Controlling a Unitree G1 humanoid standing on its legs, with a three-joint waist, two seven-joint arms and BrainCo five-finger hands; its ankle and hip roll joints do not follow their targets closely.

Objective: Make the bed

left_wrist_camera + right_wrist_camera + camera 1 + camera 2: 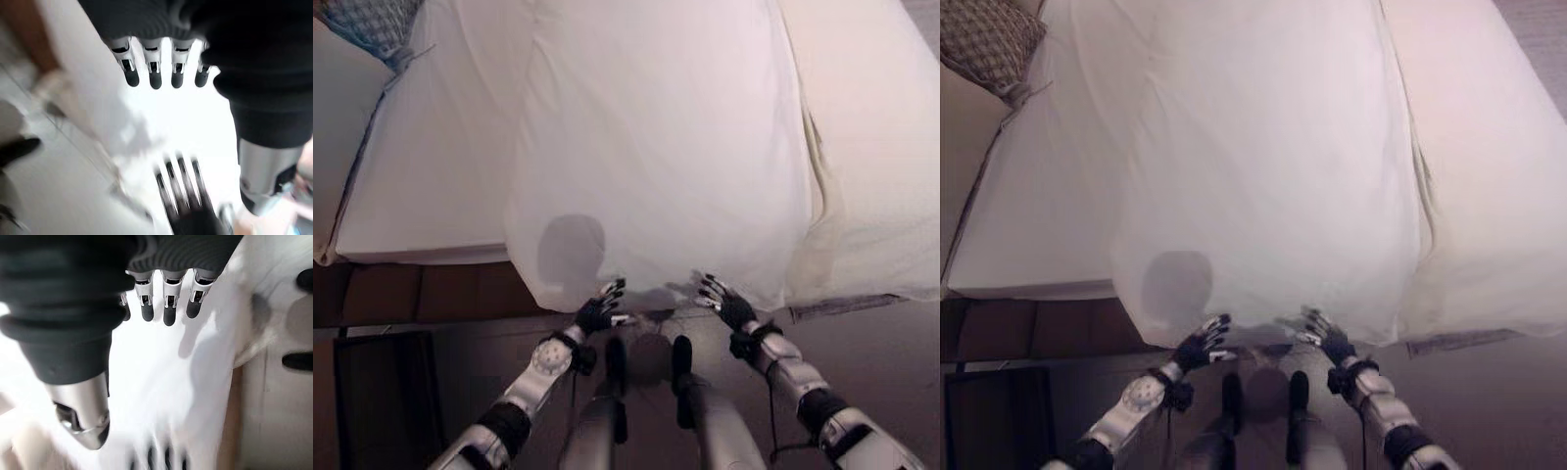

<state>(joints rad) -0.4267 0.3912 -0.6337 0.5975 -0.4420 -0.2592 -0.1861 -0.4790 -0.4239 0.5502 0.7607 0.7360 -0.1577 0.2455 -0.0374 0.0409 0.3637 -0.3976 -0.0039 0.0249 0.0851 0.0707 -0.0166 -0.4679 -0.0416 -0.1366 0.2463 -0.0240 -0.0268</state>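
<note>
Two hands: both reached toward the near, hanging edge of the white duvet at the foot of the bed.
Left hand (598, 313): it sat just below the duvet's lower edge, left of centre, with its dark-tipped fingers (154, 73) straight and spread in its own wrist view, curled round nothing.
Right hand (725, 304): it sat at the same edge, right of centre, well apart from the left hand; its fingers (168, 308) were straight and relaxed over white cloth, holding nothing.
Contact: I could not tell whether either hand's fingertips touched the cloth or stood just clear of it.
Duvet (656, 147): white, it lay lengthwise down the middle of the bed, its near end draped over the foot and hanging toward the floor; its surface looked mostly smooth, with a soft fold along its right side.
Bed (431, 186): a bare white sheet showed to the left of the duvet, ending in a straight mattress edge.
Second cover (881, 166): cream-white bedding lay to the right of the duvet, also hanging over the foot.
Cushion (989, 39): a patterned cushion rested at the far left corner.
Bed base (421, 292): a dark brown panel showed under the mattress on the left.
</note>
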